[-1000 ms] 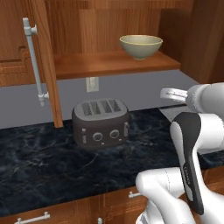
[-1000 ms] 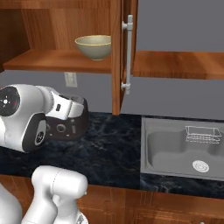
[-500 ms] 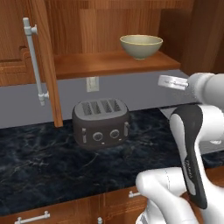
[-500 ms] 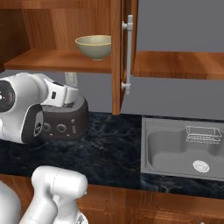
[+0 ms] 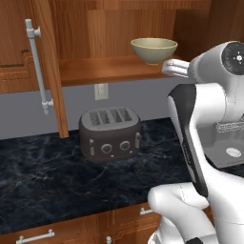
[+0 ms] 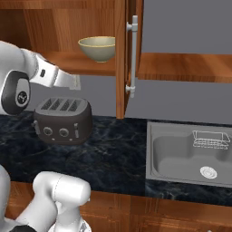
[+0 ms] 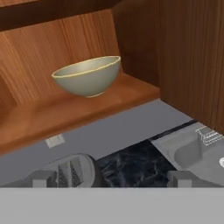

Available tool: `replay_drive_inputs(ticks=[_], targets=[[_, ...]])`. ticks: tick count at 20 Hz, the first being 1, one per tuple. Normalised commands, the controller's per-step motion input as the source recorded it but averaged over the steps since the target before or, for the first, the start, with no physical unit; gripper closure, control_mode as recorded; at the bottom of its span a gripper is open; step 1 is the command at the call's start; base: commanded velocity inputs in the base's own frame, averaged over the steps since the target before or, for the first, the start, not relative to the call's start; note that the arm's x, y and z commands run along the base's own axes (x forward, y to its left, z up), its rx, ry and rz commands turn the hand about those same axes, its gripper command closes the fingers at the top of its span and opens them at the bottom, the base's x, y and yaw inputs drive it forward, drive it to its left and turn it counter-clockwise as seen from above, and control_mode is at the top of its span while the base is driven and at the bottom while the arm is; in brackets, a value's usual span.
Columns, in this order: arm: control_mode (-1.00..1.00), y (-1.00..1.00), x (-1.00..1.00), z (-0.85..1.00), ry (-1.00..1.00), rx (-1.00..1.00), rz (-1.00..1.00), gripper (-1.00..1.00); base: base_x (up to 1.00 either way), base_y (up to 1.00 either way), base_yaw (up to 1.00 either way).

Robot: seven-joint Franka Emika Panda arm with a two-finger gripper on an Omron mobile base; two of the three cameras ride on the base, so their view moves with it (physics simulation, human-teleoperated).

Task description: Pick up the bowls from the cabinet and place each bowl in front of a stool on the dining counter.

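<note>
In the left base view, a round, deep olive-beige bowl with a thin yellow rim (image 5: 154, 49) stands upright on the plank shelf of the reddish-brown wooden wall cabinet (image 5: 105, 69), near the shelf's right end. The cabinet's door (image 5: 45, 66) hangs open at the left, with its long silver bar handle (image 5: 39, 66). The white arm's hand (image 5: 174, 67) sits just beside the shelf's front edge, right of and slightly below the bowl, not touching it. Below, a dark four-slot toaster (image 5: 110, 134) rests on the black marble worktop (image 5: 57, 178).

In the right base view, the bowl (image 6: 97, 48) sits on the shelf left of the open door (image 6: 128, 59). The hand (image 6: 72, 81) is below the shelf edge, above the toaster (image 6: 62, 120). A grey sink (image 6: 190, 156) is set into the worktop at the right.

In the hand view, the bowl (image 7: 87, 76) is ahead on the shelf, above centre. The two grey fingertips (image 7: 43, 178) stand far apart at the bottom, holding nothing: the hand is wide. The toaster (image 7: 72, 170) lies below, between them.
</note>
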Motion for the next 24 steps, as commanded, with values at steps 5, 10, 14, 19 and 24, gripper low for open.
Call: replay_drive_inputs(ticks=[5, 10, 14, 19, 24], targets=[[-1.0, 0.0, 0.09, 0.05, 0.06, 0.07, -0.1, -1.0, 0.0, 0.0, 0.0], [-1.0, 0.0, 0.1, 0.13, 0.06, 0.03, -0.03, -1.0, 0.0, 0.0, 0.0], [-1.0, 0.0, 0.06, 0.0, 0.0, 0.01, 0.0, -1.0, 0.0, 0.0, 0.0], [-1.0, 0.0, 0.11, 0.0, -0.11, 0.0, 0.0, -1.0, 0.0, 0.0, 0.0], [-1.0, 0.0, 0.26, 0.0, -0.21, 0.0, 0.0, -1.0, 0.0, 0.0, 0.0]])
